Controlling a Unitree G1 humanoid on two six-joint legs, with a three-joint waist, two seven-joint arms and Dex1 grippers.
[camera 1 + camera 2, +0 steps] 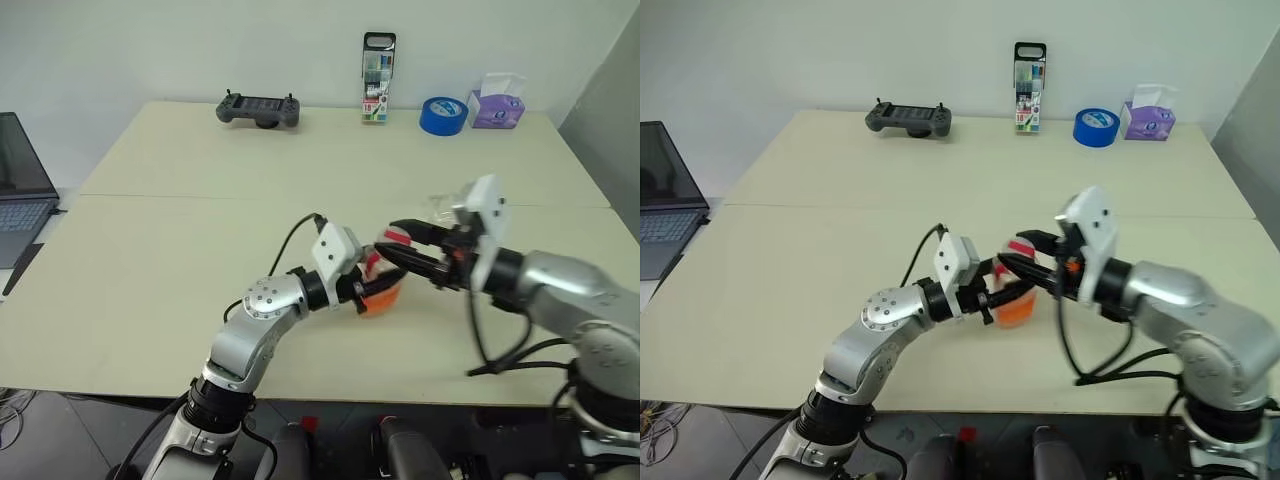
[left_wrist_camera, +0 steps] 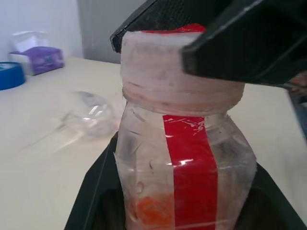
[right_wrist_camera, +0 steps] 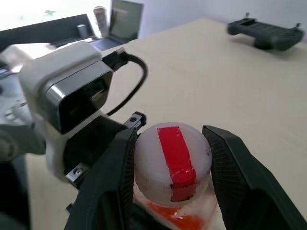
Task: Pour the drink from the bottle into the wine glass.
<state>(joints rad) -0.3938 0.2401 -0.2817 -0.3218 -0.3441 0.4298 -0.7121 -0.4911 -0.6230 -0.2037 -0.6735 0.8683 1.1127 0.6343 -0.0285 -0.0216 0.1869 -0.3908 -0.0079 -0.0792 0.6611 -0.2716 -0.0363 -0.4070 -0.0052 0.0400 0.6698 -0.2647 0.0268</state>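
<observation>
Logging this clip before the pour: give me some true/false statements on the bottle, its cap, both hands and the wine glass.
1. The left hand is shut on the bottle. True.
2. The cap is already off the bottle. False: it sits on the neck, between the right hand's fingers.
3. The wine glass holds orange drink. False: it looks empty; the drink is in the bottle.
4. The wine glass lies on its side on the table, apart from both hands. True.
5. The blue tape roll lies beside the laptop. False: it sits next to the purple tissue box.
</observation>
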